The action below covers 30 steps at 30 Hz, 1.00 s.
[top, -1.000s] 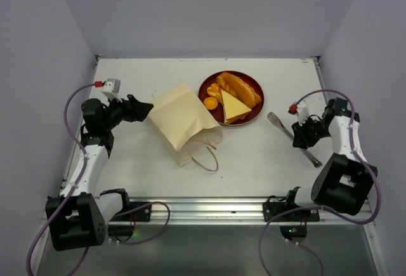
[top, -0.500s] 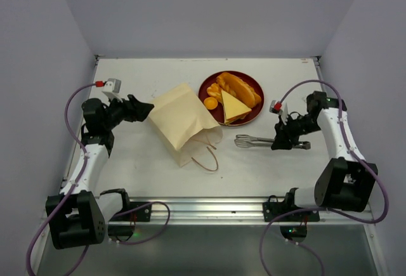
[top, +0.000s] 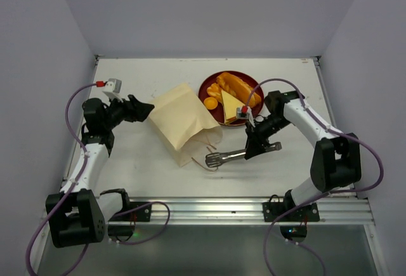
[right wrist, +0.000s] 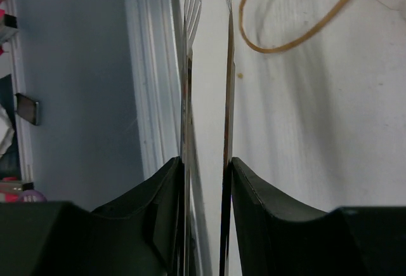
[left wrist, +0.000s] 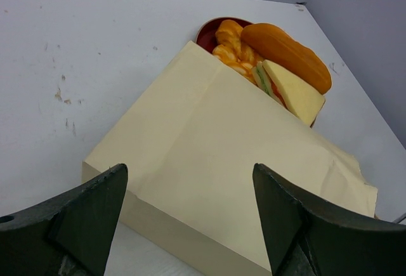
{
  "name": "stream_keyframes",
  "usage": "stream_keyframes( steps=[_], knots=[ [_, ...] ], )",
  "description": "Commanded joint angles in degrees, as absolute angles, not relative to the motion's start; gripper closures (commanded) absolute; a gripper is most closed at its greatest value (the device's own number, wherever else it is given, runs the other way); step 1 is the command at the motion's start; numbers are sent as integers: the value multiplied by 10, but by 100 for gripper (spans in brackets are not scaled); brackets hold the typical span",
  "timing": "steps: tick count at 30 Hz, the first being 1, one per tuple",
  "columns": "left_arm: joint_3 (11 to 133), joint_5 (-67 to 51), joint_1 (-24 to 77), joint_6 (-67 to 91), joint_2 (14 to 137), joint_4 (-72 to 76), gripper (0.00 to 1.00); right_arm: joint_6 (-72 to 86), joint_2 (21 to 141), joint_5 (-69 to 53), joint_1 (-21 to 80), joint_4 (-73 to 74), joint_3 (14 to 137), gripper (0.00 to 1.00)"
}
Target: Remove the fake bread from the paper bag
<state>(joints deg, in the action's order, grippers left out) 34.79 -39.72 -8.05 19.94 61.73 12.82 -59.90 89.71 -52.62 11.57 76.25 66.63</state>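
My right hand point(top: 252, 145) is closed partway around a pair of metal tongs point(top: 223, 157), pinching both blades near their rear end. The tong tips point at the mouth of the paper bag point(top: 181, 118), which lies on its side on the white surface point(top: 146, 162). My left hand point(top: 144, 108) is wide open and empty at the bag's closed bottom end. Fake bread point(top: 236, 93) sits on the red plate point(top: 204, 92) just beyond the bag. I cannot see inside the bag. I judge this to be the reach for any piece left inside. Next, the tips must slide into the mouth while my left hand steadies the bag.
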Motion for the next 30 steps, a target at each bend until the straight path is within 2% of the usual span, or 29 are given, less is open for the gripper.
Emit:
stream_keyframes(
  steps=[1, 6, 14, 22, 26, 30],
  knots=[
    [352, -407, -76, 186, 624, 154, 17, -522, 890, -572, 155, 834, 676, 60],
    [358, -409, -76, 187, 631, 155, 17, -315, 882, -577, 180, 659, 651, 62],
    [355, -406, -76, 185, 626, 150, 17, -50, 917, -577, 181, 466, 623, 64],
    [352, -404, -76, 186, 628, 156, 17, 227, 912, -578, 181, 271, 528, 62],
    [352, -404, -76, 186, 626, 156, 17, 398, 885, -584, 181, 103, 452, 62],
    [352, -404, -76, 186, 626, 156, 17, 481, 889, -575, 181, 38, 432, 62]
  ],
)
